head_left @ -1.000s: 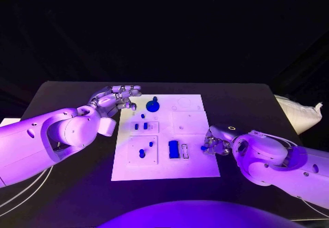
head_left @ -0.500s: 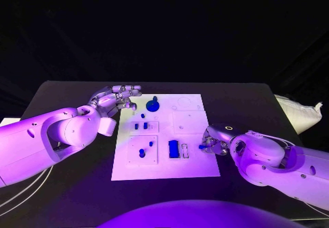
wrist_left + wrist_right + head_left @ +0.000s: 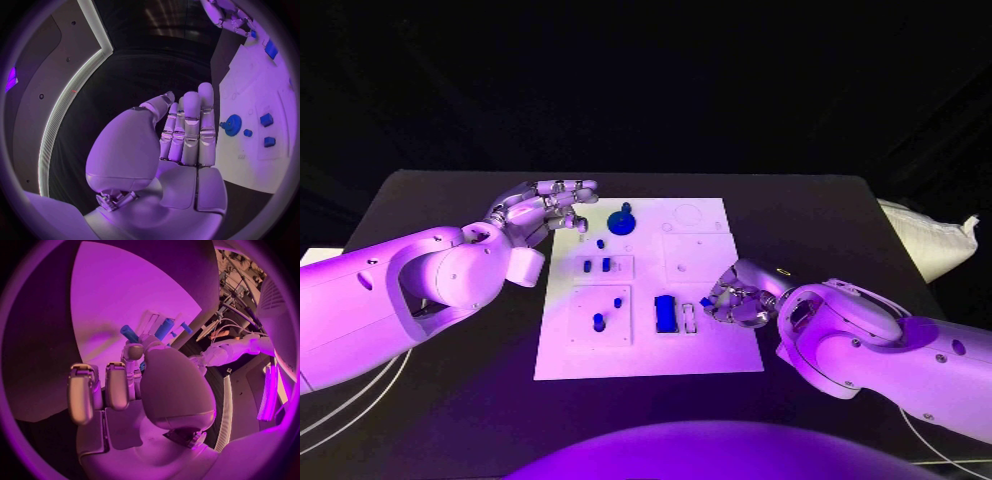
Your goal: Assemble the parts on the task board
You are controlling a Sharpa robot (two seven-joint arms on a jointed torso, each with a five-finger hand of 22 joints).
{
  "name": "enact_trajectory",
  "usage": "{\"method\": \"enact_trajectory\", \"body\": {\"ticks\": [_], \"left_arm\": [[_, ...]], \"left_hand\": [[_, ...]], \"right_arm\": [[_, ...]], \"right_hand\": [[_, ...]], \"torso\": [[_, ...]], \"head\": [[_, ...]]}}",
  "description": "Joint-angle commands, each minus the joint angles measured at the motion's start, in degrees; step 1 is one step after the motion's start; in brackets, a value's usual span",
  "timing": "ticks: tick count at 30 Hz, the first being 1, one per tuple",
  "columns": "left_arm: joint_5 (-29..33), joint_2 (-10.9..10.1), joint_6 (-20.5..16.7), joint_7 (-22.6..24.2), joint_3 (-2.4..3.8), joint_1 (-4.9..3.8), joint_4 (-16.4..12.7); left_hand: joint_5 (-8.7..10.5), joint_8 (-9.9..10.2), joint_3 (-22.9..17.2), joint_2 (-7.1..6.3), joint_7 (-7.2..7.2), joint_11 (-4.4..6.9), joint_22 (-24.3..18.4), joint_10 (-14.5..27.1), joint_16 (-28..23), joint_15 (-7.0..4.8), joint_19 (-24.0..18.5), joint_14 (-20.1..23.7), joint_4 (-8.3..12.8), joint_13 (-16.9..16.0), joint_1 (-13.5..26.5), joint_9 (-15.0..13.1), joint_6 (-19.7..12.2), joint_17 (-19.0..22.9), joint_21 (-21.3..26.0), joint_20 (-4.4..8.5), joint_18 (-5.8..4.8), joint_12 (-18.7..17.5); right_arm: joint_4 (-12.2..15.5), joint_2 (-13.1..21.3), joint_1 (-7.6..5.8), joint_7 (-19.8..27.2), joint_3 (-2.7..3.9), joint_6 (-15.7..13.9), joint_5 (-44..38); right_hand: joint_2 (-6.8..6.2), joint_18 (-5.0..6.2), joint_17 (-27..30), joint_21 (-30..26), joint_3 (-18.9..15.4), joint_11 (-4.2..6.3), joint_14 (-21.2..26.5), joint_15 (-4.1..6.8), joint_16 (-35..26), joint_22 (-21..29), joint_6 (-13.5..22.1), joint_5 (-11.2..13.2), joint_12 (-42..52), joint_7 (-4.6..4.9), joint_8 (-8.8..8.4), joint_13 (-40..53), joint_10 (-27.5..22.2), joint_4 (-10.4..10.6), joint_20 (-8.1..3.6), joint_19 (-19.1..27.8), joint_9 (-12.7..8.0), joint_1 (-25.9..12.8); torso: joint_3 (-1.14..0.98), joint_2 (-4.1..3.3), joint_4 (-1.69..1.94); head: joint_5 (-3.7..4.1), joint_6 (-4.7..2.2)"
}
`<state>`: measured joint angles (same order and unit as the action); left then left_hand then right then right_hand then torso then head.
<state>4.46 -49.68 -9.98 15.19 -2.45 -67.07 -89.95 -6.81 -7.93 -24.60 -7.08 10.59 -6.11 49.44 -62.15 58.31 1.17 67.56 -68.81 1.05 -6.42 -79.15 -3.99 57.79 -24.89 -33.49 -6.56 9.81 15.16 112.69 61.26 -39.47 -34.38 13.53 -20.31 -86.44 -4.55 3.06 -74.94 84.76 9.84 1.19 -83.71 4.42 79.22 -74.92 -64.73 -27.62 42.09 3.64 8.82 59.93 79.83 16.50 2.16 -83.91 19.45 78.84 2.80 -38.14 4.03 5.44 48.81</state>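
The right hand [image 3: 737, 302] pinches a small blue part [image 3: 129, 333] over the task board [image 3: 711, 352], while the left hand [image 3: 540, 213] hovers, fingers partly curled, holding nothing.

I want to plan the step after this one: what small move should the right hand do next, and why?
Probably carry it a little further over the task board toward an open slot: the right hand pinches a small blue part above the board's near right area, not yet seated.

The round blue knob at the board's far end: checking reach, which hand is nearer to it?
Left. The left hand sits just beside the round blue knob, off the task board's edge; the right hand is over the board's near right part.
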Motion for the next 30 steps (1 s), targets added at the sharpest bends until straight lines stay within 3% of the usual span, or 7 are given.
{"method": "enact_trajectory", "body": {"ticks": [1, 15, 21, 30], "left_arm": [[-0.2, 0.1, 1.4, 0.1, 0.03, 0.02, -0.1], [-0.2, 0.2, 1.5, 0.0, 0.03, 0.02, -0.2], [-0.2, 0.2, 1.5, -0.1, 0.03, 0.02, -0.2], [-0.4, 0.2, 1.7, -0.3, 0.03, 0.02, -0.2]], "left_hand": [[-0.22, -0.4, 0.4, 0.53, 0.07, -0.15, 0.0, 0.4, 0.2, 0.07, -0.1, 0.3, 0.0, -0.1, 0.0, 0.0, -0.4, 0.0, 0.2, -0.32, 0.62, 0.2], [-0.22, -0.4, 0.4, 0.53, 0.07, -0.15, 0.0, 0.4, 0.2, 0.07, -0.1, 0.3, 0.0, -0.1, 0.0, 0.0, -0.4, 0.0, 0.2, -0.32, 0.62, 0.2], [-0.22, -0.4, 0.4, 0.53, 0.07, -0.15, 0.0, 0.4, 0.2, 0.07, -0.1, 0.3, 0.0, -0.1, 0.0, 0.0, -0.4, 0.0, 0.2, -0.32, 0.62, 0.2], [-0.22, -0.4, 0.4, 0.53, 0.07, -0.15, 0.0, 0.4, 0.2, 0.07, -0.1, 0.3, 0.0, -0.1, 0.0, 0.0, -0.4, 0.0, 0.2, -0.32, 0.62, 0.2]], "right_arm": [[0.1, -0.3, -0.12, -0.2, -0.03, -3.6, 10.5], [-0.6, -1.7, -0.37, -0.6, -0.04, -0.8, 13.3], [-1.3, -2.6, -0.37, -0.8, -0.05, -0.9, 9.9], [-2.3, -3.5, -0.37, -1.0, -0.06, 0.4, 5.3]], "right_hand": [[-0.42, -0.92, -0.5, 0.0, 0.8, -0.17, -3.7, 0.22, 0.2, -7.4, -0.5, -0.7, 0.0, -0.16, -0.06, 0.1, 0.1, 0.0, -0.29, -0.5, 2.1, -1.1], [-1.16, -0.97, -1.2, 0.1, 1.3, -0.21, -3.9, 0.19, 0.6, -7.5, -0.7, -1.8, 0.8, -0.13, -0.04, 0.7, 0.4, 0.0, -0.28, -0.6, 2.5, -2.9], [-1.4, -0.99, -1.2, 0.2, 0.6, -0.25, -3.9, 0.15, 0.7, -7.6, -0.9, -1.9, 1.0, -0.1, -0.04, 1.0, 0.7, 0.1, -0.25, -0.7, 2.8, -5.3], [-1.15, -1.0, -1.5, 0.2, -0.6, -0.16, -3.9, 0.2, 0.9, -7.7, -1.3, 0.4, 2.1, -0.27, 0.05, 1.9, 1.1, 0.0, -0.25, -0.8, 3.2, -7.4]], "torso": [[0.05, -0.02, -0.01], [-0.01, 0.0, -0.06], [-0.03, -0.06, -0.07], [-0.04, -0.03, -0.03]], "head": [[-0.07, -0.03], [-0.14, 0.06], [-0.17, 0.06], [-0.3, 0.24]]}}
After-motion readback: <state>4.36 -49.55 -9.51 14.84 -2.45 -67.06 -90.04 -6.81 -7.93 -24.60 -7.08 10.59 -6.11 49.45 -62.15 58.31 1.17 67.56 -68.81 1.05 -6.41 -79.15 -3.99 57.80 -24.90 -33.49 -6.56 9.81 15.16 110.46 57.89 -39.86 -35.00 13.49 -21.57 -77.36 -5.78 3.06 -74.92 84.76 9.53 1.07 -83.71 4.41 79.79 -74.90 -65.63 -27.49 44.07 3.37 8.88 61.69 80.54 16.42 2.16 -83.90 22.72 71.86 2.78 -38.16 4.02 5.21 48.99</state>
